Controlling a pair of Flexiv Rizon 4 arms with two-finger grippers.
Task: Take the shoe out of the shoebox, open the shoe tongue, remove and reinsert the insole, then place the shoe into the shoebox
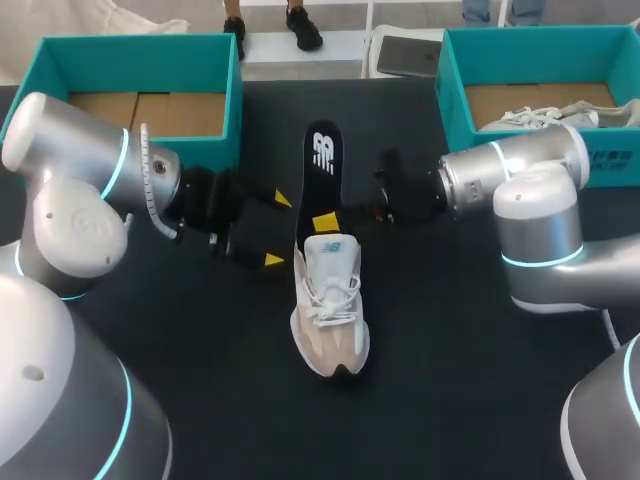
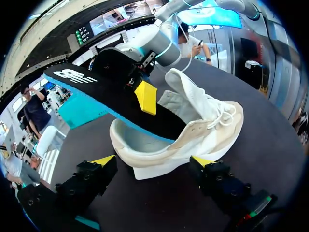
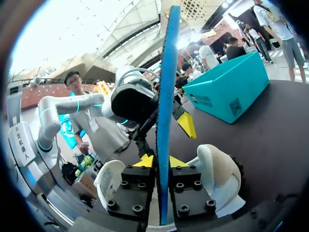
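Observation:
A white and beige shoe (image 1: 328,300) lies in the middle of the black table, toe toward the front edge. A black insole (image 1: 321,165) with a blue underside (image 3: 166,96) has its front end inside the shoe (image 2: 193,130), while its heel end sticks out behind the heel. My right gripper (image 1: 322,222) is shut on the insole's edge (image 3: 163,162), one finger on each face. My left gripper (image 1: 278,230) is open beside the heel, and the shoe's heel sits just ahead of its spread fingers (image 2: 104,162), apart from them.
A teal shoebox (image 1: 232,100) stands at the back left with only cardboard showing in it. Another teal box (image 1: 452,100) at the back right holds a second white shoe (image 1: 555,116). Dark table surface surrounds the shoe.

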